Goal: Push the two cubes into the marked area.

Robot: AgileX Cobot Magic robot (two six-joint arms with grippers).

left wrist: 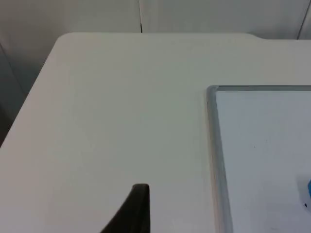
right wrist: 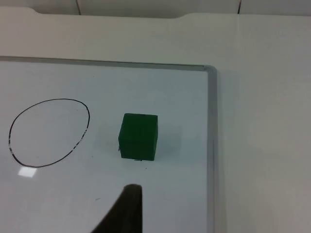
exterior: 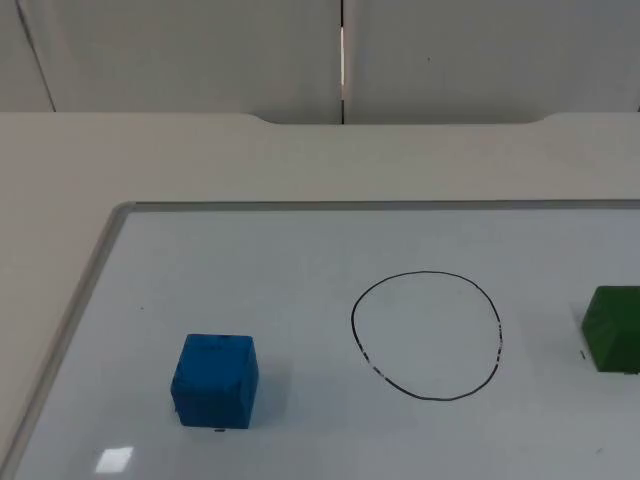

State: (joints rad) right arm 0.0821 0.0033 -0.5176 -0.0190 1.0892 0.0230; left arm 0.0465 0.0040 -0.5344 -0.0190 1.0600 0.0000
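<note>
A blue cube (exterior: 215, 380) sits on the whiteboard (exterior: 300, 250) to the left of a black hand-drawn circle (exterior: 427, 335). A green cube (exterior: 612, 330) stands right of the circle, at the picture's right edge. Both cubes lie outside the line. My left gripper (left wrist: 136, 211) hovers over the bare table left of the board's frame (left wrist: 213, 145), with a sliver of the blue cube (left wrist: 308, 191) far off to its side. My right gripper (right wrist: 127, 208) hangs over the board a short way in front of the green cube (right wrist: 139, 136), apart from it, with the circle (right wrist: 48, 132) beside the cube.
The whiteboard has a thin metal frame (exterior: 95, 270) and lies on the white table (exterior: 200, 160). A grey partition wall (exterior: 200, 50) closes the far side. The board's right edge (right wrist: 211, 126) runs close to the green cube.
</note>
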